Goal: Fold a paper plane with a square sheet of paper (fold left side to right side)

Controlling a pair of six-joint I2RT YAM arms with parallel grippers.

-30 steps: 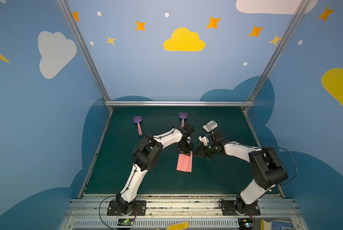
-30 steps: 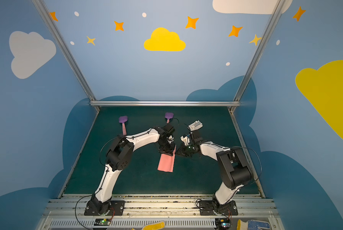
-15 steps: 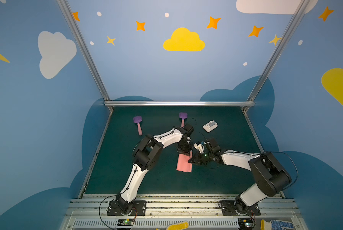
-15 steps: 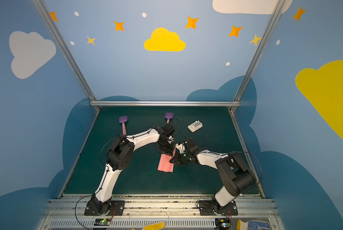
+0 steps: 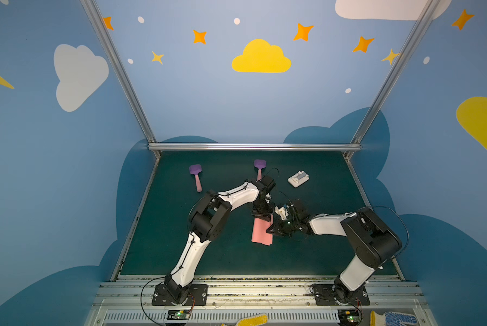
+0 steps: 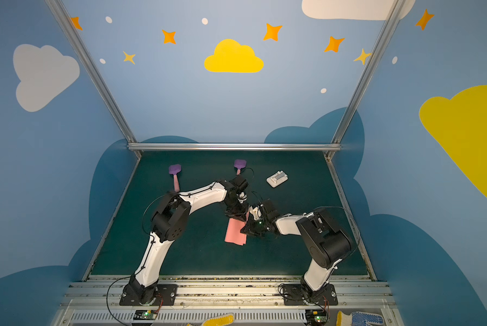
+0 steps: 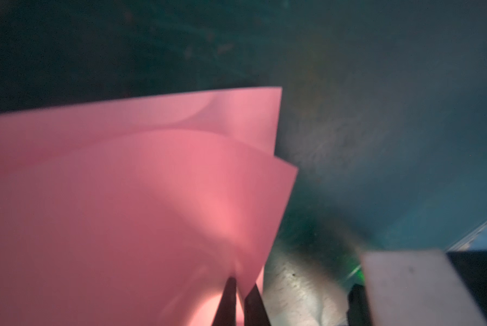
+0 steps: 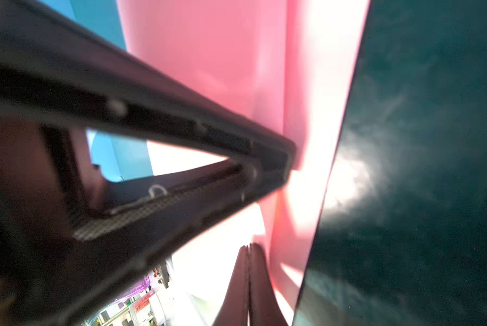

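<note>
The square sheet of paper [image 5: 260, 235] [image 6: 234, 234] is salmon pink and folded into a narrow rectangle at the mat's middle, its two layers bowing apart in the left wrist view [image 7: 151, 197]. My left gripper [image 5: 263, 218] [image 6: 238, 218] stands over its far edge. Its jaws [image 7: 240, 285] are a slit apart, with the paper's edge running between them. My right gripper [image 5: 269, 230] [image 6: 243, 230] is shut and empty, its tips [image 8: 248, 248] against the sheet's right edge [image 8: 293, 254]. No paper plane is in view.
Two purple spatulas with pink handles [image 5: 196, 176] [image 5: 260, 166] and a small white block [image 5: 298, 178] lie at the back of the green mat [image 5: 180, 240]. Gloves [image 5: 248, 320] [image 5: 392, 319] lie on the front rail. Metal posts frame the back corners.
The right arm swung from the white block at the back, forward and down to the paper's right edge. The left gripper's jaws parted slightly. The paper stayed put.
</note>
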